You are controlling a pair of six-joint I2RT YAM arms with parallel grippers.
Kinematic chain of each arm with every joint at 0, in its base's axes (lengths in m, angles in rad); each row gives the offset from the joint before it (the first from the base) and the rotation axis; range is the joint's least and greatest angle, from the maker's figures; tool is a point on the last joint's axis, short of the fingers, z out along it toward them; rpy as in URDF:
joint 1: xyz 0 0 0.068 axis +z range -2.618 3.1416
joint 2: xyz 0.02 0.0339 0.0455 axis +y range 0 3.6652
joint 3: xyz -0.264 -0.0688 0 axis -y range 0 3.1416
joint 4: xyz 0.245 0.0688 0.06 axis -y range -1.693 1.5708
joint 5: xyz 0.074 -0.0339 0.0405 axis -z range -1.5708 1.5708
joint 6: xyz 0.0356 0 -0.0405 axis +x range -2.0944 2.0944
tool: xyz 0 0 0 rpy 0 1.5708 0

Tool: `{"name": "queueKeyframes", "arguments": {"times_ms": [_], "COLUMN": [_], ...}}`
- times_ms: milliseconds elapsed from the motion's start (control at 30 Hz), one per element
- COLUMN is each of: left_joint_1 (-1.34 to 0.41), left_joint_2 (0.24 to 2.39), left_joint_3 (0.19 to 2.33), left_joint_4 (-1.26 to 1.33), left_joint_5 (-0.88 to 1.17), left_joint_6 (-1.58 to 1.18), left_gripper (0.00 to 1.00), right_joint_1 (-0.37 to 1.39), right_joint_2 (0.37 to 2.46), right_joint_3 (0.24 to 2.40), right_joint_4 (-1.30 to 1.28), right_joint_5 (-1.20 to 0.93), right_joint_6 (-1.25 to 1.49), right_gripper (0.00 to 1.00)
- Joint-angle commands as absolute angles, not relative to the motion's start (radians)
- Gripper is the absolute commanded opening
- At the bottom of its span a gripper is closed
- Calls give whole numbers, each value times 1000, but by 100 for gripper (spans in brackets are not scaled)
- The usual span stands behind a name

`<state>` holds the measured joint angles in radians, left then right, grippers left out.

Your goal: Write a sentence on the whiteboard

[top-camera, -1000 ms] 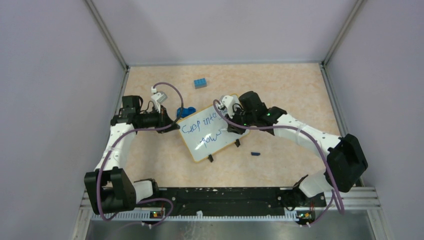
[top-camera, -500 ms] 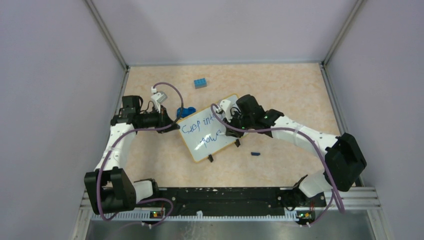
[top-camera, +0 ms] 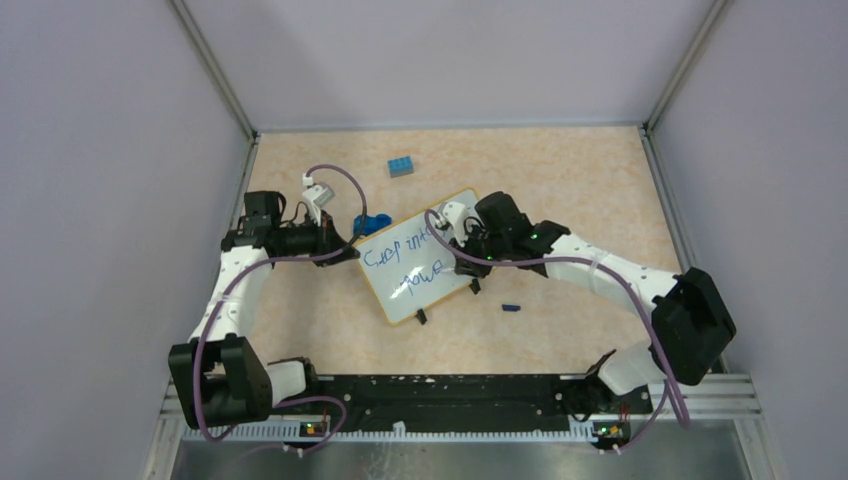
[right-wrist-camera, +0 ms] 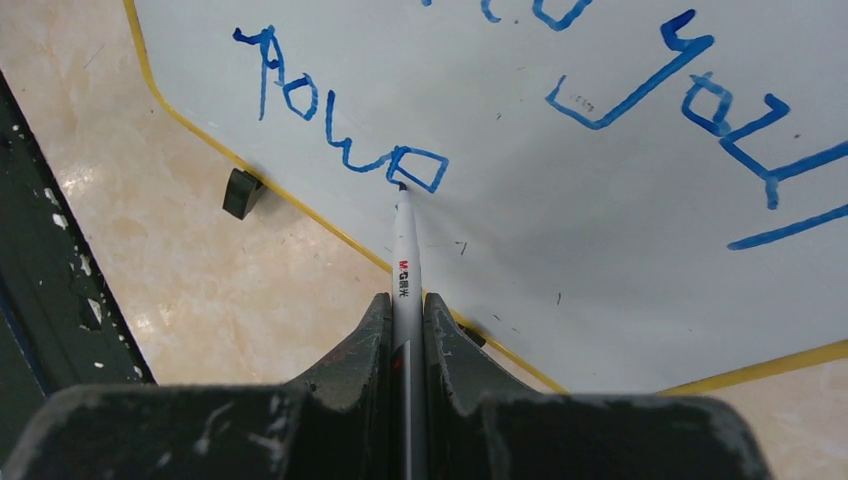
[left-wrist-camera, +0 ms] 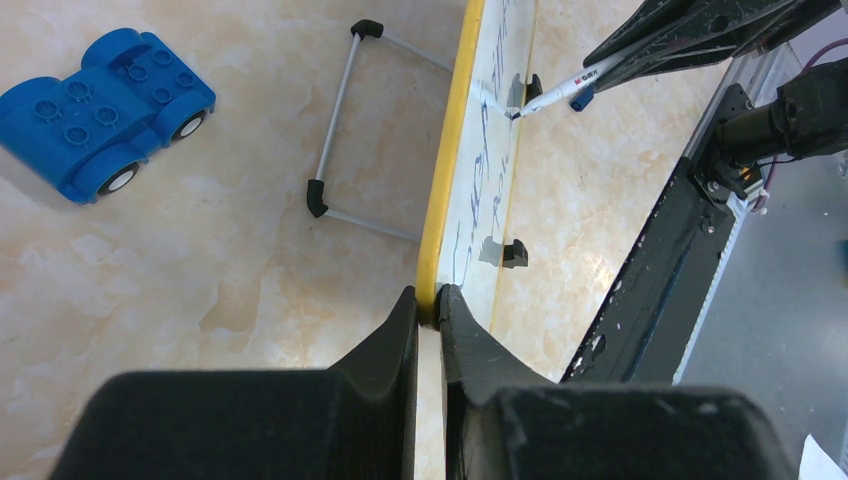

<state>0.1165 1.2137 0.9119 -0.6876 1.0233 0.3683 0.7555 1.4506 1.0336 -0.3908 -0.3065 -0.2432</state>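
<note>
Pale lilac walls [top-camera: 450,60] box in a marbled beige tabletop [top-camera: 580,170], and the whiteboard [top-camera: 420,275] is found near the middle of it, skewed, between the two arms. It would be judged light and thin, stiff enough to be written on, but slick on the face and easily shoved by pen pressure, so a pinch at the rim is called for rather than anything on the white.

That's what is seen: the left gripper [left-wrist-camera: 428,300] is closed on the yellow rim [left-wrist-camera: 445,190], jaws nearly together with only the board's edge between them. The right gripper [right-wrist-camera: 405,305] is clamped on a white marker [right-wrist-camera: 404,245]. Its tip is touching a boxy letter of the sentence [right-wrist-camera: 345,150], in the blue line nearer the edge where black clip feet [right-wrist-camera: 240,192] are fitted.

A wire stand [left-wrist-camera: 335,130] is seen behind the board, so it's probably propped at a tilt and could be rocked if pressed hard. A blue toy car [left-wrist-camera: 105,105] is parked near the board's far corner, a blue brick [top-camera: 401,166] is left further back, and a small dark bit [top-camera: 511,307], maybe a pen cap, is lying near the clip-foot edge. Not much grip is expected from that glossy top.
</note>
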Motion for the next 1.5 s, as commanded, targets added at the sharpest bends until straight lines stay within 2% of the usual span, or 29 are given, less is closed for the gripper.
{"name": "queueKeyframes", "arguments": {"times_ms": [0, 800, 1467], "left_joint_1": [109, 107, 107], "left_joint_2": [1220, 1222, 1218], "left_joint_3": [890, 891, 891], "left_joint_4": [-686, -686, -686], "left_joint_5": [985, 987, 988], "left_joint_6": [400, 397, 398], "left_gripper": [0, 0, 0], "right_joint_1": [728, 698, 698], "right_joint_2": [1398, 1324, 1378], "right_joint_3": [1028, 1038, 1076], "right_joint_4": [-370, -415, -375], "right_joint_5": [-256, -353, -355], "right_joint_6": [-270, -279, -275], "right_gripper": [0, 0, 0]}}
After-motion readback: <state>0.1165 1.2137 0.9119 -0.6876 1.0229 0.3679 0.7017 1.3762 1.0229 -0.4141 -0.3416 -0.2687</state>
